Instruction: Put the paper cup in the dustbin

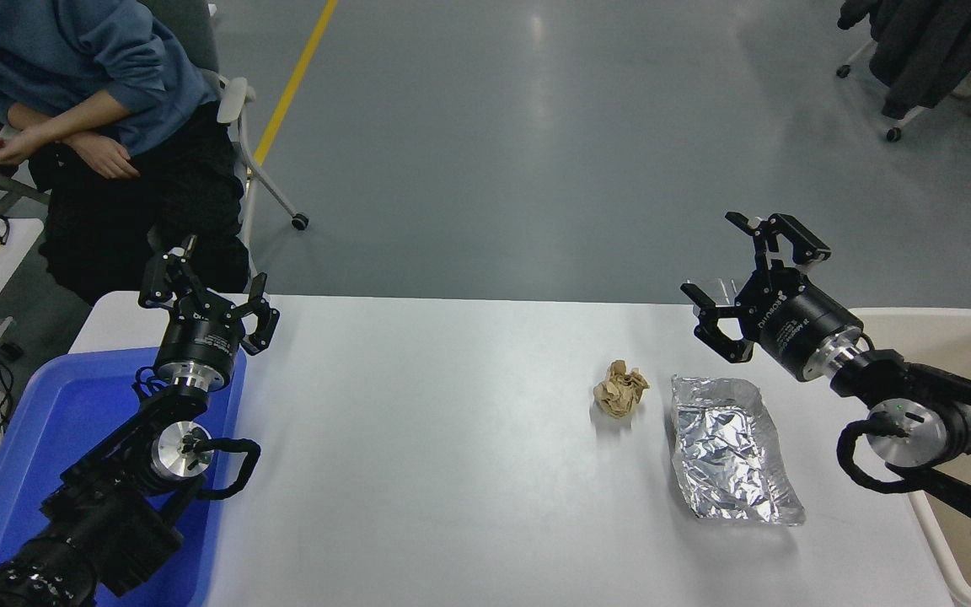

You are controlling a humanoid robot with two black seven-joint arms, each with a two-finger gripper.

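The paper cup is not in view anywhere on the table. The beige dustbin (pixel 970 329) stands off the table's right edge, partly hidden by my right arm; I cannot see its contents. My right gripper (pixel 738 274) is open and empty, raised above the table's far right part, left of the dustbin and beyond the foil sheet. My left gripper (pixel 207 291) is open and empty, parked at the lower left above the blue tray.
A crumpled brown paper ball (pixel 620 389) lies right of the table's centre. A crinkled aluminium foil sheet (pixel 732 451) lies just right of it. A blue tray (pixel 47 438) sits at the left edge. A seated person (pixel 89 110) is at the far left.
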